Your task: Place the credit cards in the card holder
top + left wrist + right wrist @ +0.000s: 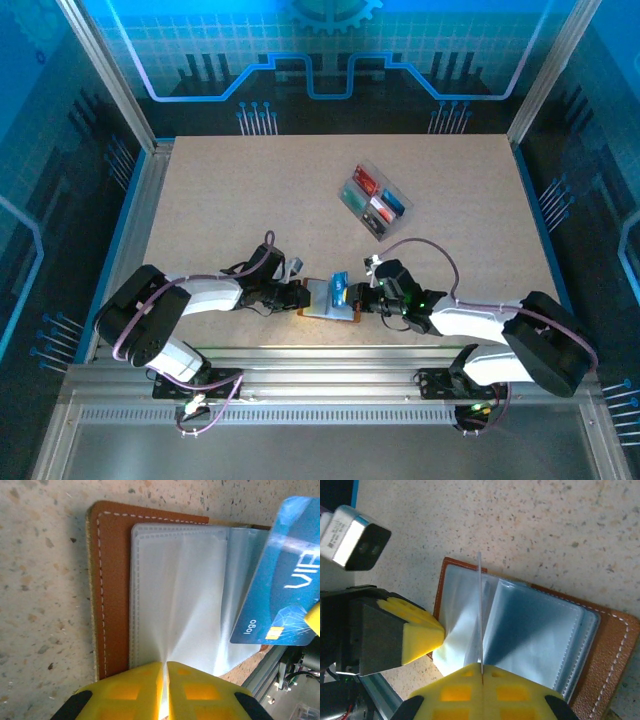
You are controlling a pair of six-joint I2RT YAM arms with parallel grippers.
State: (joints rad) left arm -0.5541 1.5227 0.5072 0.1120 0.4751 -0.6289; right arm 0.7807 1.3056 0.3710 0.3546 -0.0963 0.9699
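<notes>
The card holder (322, 304), brown leather with clear sleeves, lies open near the table's front edge between both grippers. My left gripper (165, 666) is slightly open, low at the clear sleeves. My right gripper (482, 669) is shut on a blue credit card (285, 585), which stands upright on edge (479, 605) over the open sleeves (535, 635). From above, the blue card (340, 288) sits on the holder, with the left gripper (300, 297) and right gripper (363, 296) on either side.
A clear plastic compartment tray (375, 200) holding red, teal and blue cards stands farther back, right of centre. The metal rail of the table's front edge (330, 352) runs just in front of the holder. Both arms lie low along that edge.
</notes>
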